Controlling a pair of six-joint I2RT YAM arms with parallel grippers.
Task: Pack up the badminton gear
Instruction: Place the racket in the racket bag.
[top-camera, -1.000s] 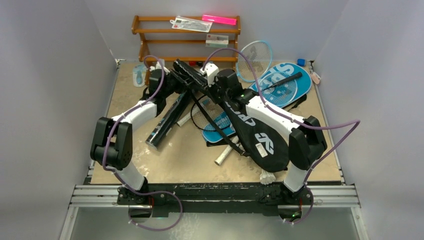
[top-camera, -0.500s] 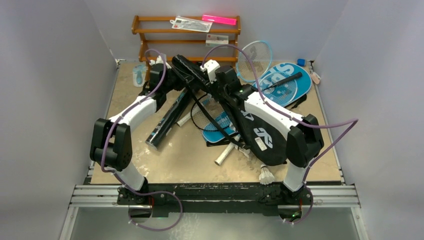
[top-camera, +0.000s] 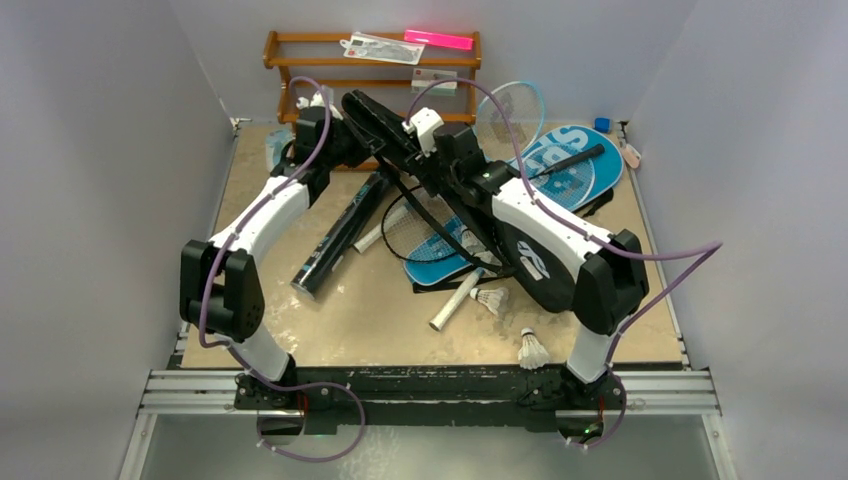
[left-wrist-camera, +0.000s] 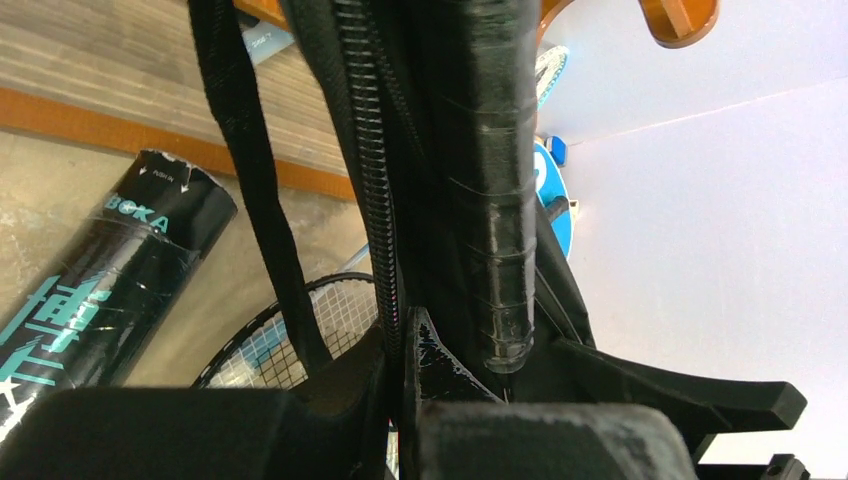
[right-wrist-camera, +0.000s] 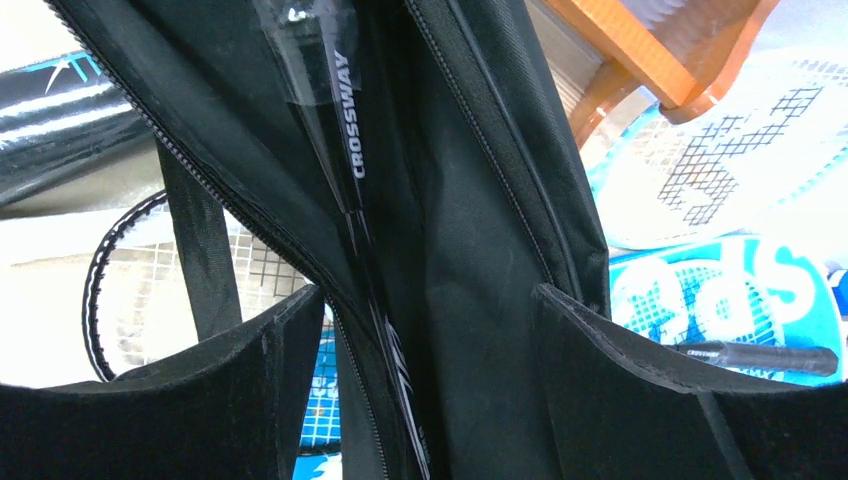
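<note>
Slanting up near the wooden rack (top-camera: 372, 75), black racket cover (right-wrist-camera: 470, 200), left fingers (left-wrist-camera: 440, 350) clamped on its zipper edge, right fingers (right-wrist-camera: 620, 380) spread wide astride it, both grips clear only in wrist views, hidden overhead.

A robot lab cell: plain white walls (top-camera: 100, 150) box in a tan tabletop (top-camera: 370, 320) with an aluminium rail (top-camera: 680, 392).

Pale grey walls (top-camera: 100, 150); tan tabletop (top-camera: 380, 325); wooden rack (top-camera: 330, 84) against back wall.
</note>
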